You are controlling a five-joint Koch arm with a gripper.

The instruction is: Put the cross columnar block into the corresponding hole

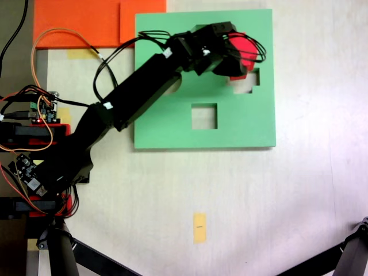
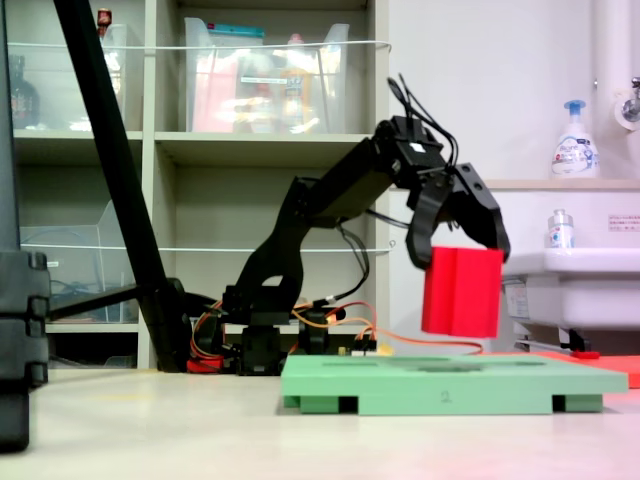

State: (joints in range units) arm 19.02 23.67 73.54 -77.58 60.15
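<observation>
Counter [image 1: 299, 195] carries the green foam board [image 1: 230, 129], its plus-shaped hole [image 1: 246, 81] near the first exterior view's right edge of the board. Claw [image 2: 458, 255] is clamped on the red cross block [image 2: 461, 291], held upright and clear above the board in the second exterior view. Block [image 1: 244, 50] sits just beyond the hole in the first exterior view.

Orange foam sheet [image 1: 80, 23]: lying flat at the top left corner of the first exterior view.
Yellow tape strip [image 1: 199, 227]: sitting alone on the pale surface [image 1: 287, 195].
Soap bottle [image 2: 568, 142]: standing upright on a ledge.
Sink [image 2: 560, 285]: showing at the second exterior view's right.
Shelving [image 2: 200, 150]: holding clear bins.
</observation>
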